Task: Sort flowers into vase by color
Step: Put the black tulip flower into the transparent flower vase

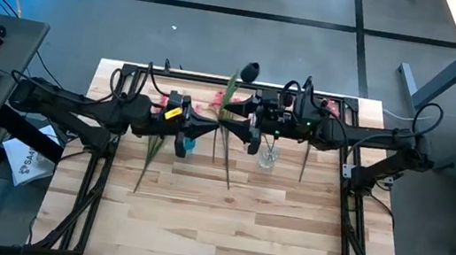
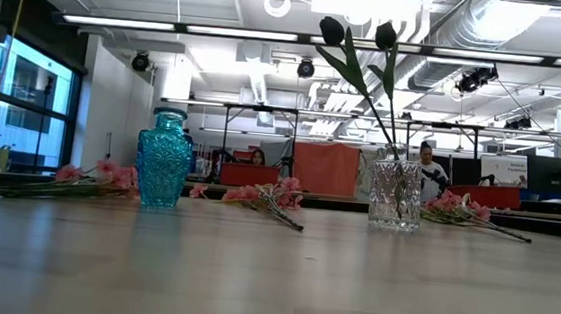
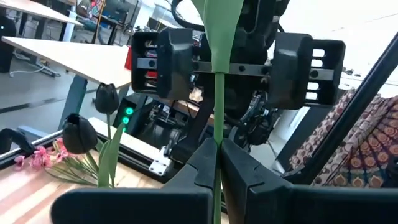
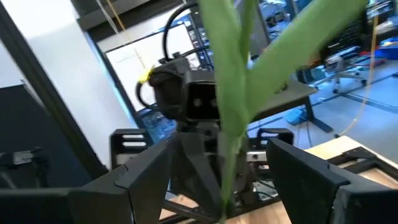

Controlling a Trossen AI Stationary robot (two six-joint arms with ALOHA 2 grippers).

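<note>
A near-black tulip (image 1: 251,70) with a green stem (image 3: 218,106) stands roughly upright between my two grippers, high above the table. My left gripper (image 3: 217,146) is shut on that stem. Facing it, my right gripper (image 4: 221,149) is open, one finger on each side of the stem, without touching it. Two more black tulips (image 2: 333,31) stand in the clear glass vase (image 2: 396,194). The blue vase (image 2: 165,158) holds nothing. Pink sprays (image 2: 268,194) lie flat on the table. Neither gripper shows in the low view. My left gripper pinches the tulip's stem (image 3: 217,163) between its two fingers, below the leaves. The fingers come level from the table's left and lie across the stem. The tulip is lifted clear and stands roughly upright, its leaf (image 3: 219,18) rising above the fingers.
More pink sprays lie near the table's far left (image 2: 93,177) and far right (image 2: 457,206), stems pointing toward the near edge. The blue vase (image 1: 185,146) and the glass vase (image 1: 268,157) stand below the grippers. Bare wood (image 1: 231,235) fills the table's near half. People sit in the room beyond.
</note>
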